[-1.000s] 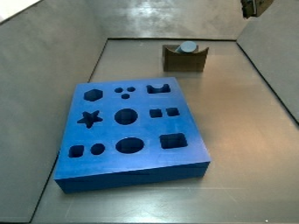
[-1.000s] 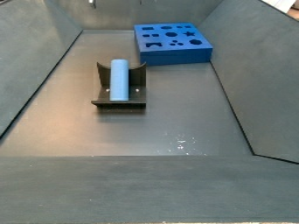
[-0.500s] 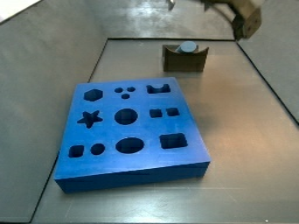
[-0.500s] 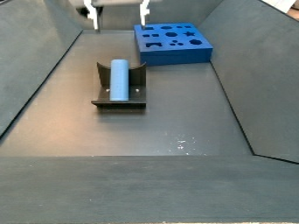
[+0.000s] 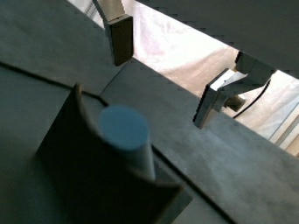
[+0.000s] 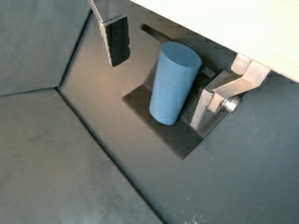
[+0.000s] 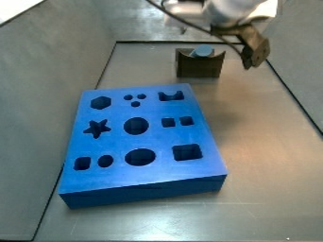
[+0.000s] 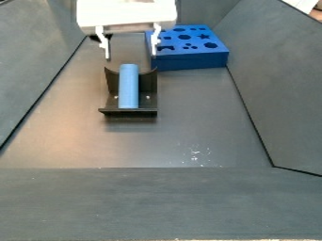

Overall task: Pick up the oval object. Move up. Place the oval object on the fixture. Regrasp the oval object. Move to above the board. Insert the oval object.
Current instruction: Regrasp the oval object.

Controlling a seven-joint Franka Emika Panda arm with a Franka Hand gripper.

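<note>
The oval object [image 8: 127,86] lay lengthwise in the notch of the fixture [image 8: 128,111], with the board [image 8: 187,46] well apart at about 1 o'clock near the far wall. The gripper [image 8: 126,40] hovered released over the peg's far end, its fingers [image 6: 117,40] spread to either side with open room between. No writing was readable on any piece.

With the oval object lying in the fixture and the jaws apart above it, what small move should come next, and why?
Probably lower straight down. The gripper hangs open above the far end of the oval object, which rests in the fixture; its fingers straddle the peg without touching it.
</note>
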